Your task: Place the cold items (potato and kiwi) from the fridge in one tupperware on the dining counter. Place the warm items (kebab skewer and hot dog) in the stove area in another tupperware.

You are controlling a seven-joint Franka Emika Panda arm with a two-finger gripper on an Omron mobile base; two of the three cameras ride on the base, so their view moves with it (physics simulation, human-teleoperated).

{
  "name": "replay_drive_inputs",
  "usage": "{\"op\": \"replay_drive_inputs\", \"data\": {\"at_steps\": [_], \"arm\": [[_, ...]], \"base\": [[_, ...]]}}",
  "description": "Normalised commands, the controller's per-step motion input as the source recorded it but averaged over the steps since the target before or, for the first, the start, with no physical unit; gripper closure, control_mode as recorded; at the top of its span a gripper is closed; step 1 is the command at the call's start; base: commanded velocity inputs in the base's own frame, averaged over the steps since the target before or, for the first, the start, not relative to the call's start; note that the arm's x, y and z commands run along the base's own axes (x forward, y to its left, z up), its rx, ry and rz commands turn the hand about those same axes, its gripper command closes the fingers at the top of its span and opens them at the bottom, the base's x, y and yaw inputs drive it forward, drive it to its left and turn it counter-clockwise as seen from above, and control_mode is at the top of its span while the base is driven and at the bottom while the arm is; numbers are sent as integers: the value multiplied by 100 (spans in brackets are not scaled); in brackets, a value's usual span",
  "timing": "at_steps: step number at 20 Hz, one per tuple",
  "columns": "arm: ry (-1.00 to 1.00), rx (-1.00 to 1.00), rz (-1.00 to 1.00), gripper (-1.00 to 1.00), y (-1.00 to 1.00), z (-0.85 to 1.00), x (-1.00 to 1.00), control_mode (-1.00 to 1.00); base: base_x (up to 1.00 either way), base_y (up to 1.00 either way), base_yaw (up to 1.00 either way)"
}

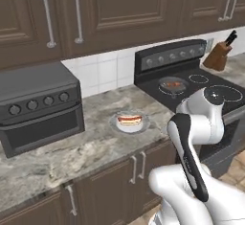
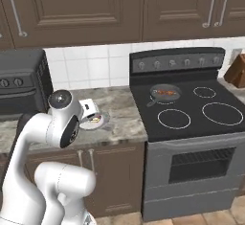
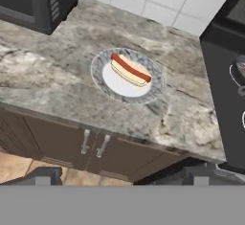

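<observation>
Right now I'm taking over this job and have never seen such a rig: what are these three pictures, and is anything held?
It is a white robot arm on a driving base in a rendered kitchen. Two pictures come from cameras on the base, behind the arm to its left and right. The third looks along the hand; its fingers stand wide open at the bottom, holding nothing. On the stone counter, between the toaster oven and the stove, a hot dog lies on a plate. A small pan on the stove holds what looks like the kebab skewer.
</observation>
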Motion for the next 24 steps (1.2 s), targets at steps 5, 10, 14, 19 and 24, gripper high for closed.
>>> {"op": "replay_drive_inputs", "data": {"at_steps": [5, 10, 14, 19, 24], "arm": [[0, 0, 0, -100, 0, 0, 0, 100], [0, 0, 0, -100, 0, 0, 0, 100], [0, 0, 0, -100, 0, 0, 0, 100], [0, 0, 9, -100, 0, -6, -2, -100], [4, 0, -9, -100, -13, -17, -10, -100]], "base": [[49, 0, 38], [57, 0, 35], [5, 0, 41], [0, 0, 26], [0, 0, 0]]}}
